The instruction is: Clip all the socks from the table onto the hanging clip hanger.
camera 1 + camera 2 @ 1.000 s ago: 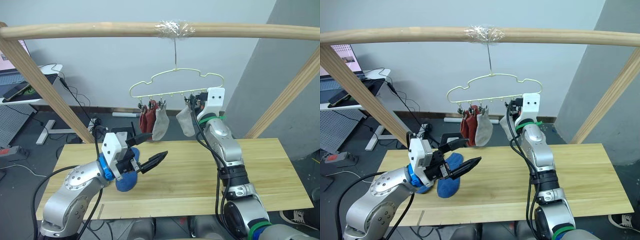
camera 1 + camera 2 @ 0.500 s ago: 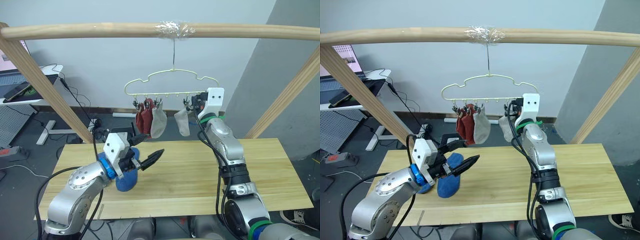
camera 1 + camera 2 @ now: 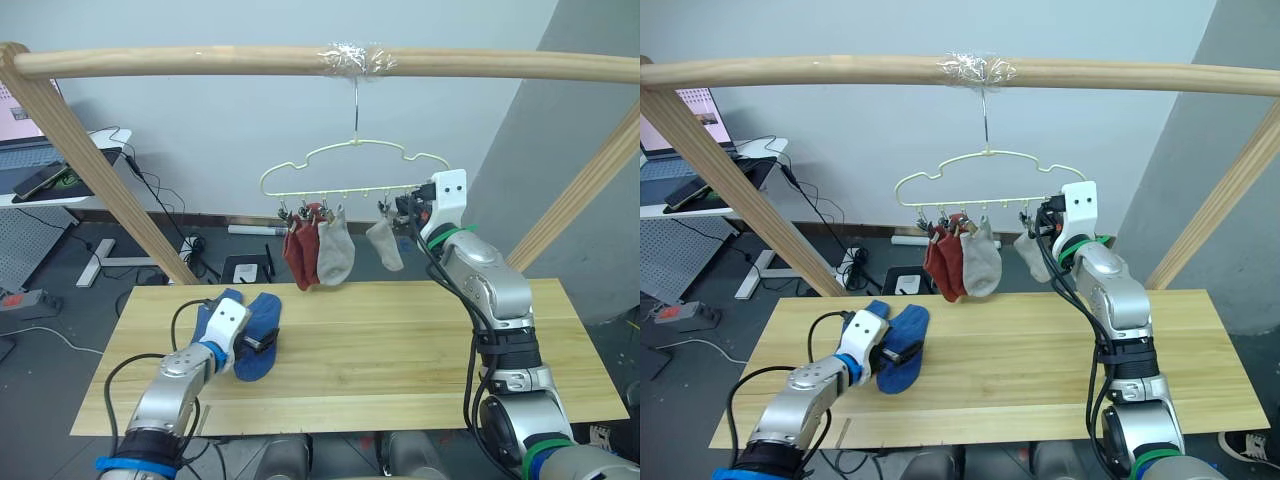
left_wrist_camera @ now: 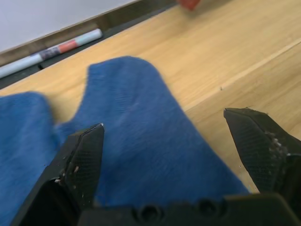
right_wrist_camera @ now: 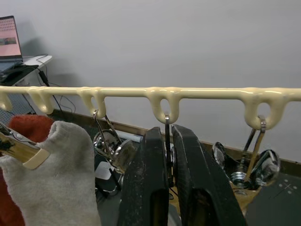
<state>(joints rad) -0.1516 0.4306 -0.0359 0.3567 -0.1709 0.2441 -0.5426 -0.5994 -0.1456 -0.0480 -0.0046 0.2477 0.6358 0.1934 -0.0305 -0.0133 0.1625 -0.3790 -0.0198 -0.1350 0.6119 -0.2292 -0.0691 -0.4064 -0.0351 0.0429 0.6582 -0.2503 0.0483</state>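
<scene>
Meanwhile left claw [image 4: 164,141] (fingers spread) straddles blue sock [image 4: 141,155].

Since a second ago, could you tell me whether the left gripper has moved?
Yes. The left gripper has come down from above the table onto the blue sock, its open fingers straddling it.

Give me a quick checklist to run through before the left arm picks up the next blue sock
1. Left claw open: ok, fingers spread either side of the blue sock.
2. Claw low enough: ok, it sits right over the sock on the table.
3. One sock only between fingers: cannot tell, the second blue sock lies touching it.
4. Right claw holding a clip: ok, shut on a clip of the clip hanger.
5. Free clips left: ok, empty clips hang beside it.
6. Hung socks secure: ok, red socks and grey socks hang.
</scene>
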